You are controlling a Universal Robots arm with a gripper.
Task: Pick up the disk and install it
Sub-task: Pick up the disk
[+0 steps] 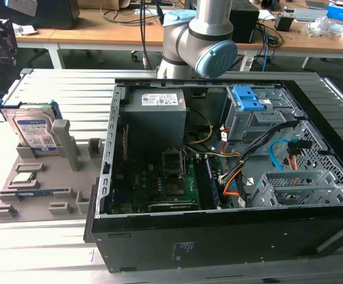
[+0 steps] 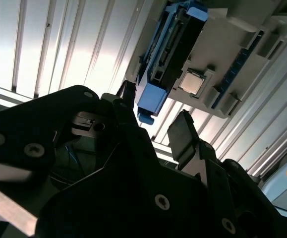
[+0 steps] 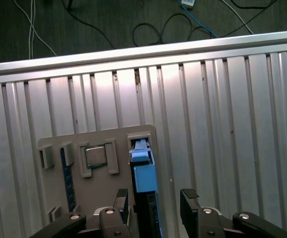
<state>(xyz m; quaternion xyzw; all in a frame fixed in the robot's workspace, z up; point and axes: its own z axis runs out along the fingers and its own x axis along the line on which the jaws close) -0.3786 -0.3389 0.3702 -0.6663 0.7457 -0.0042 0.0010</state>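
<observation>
The disk (image 1: 34, 131), a silver drive with a white-and-blue label in a blue frame, stands on edge in a slot of the grey holder tray (image 1: 47, 195) at the exterior view's left. In both wrist views I look down on its thin edge and blue frame (image 3: 143, 174) (image 2: 169, 47). My gripper (image 3: 155, 201) (image 2: 155, 119) hangs open above it, the black fingers (image 3: 189, 200) standing to either side of the disk's edge in the picture with nothing between them.
An open computer case (image 1: 109, 177) lies on the ribbed metal table, with a grey drive bay with blue latches (image 1: 248, 109) and a wire cage (image 1: 295, 186) inside. The tray also holds a small square chip (image 3: 95, 156) and a stick (image 3: 64, 171).
</observation>
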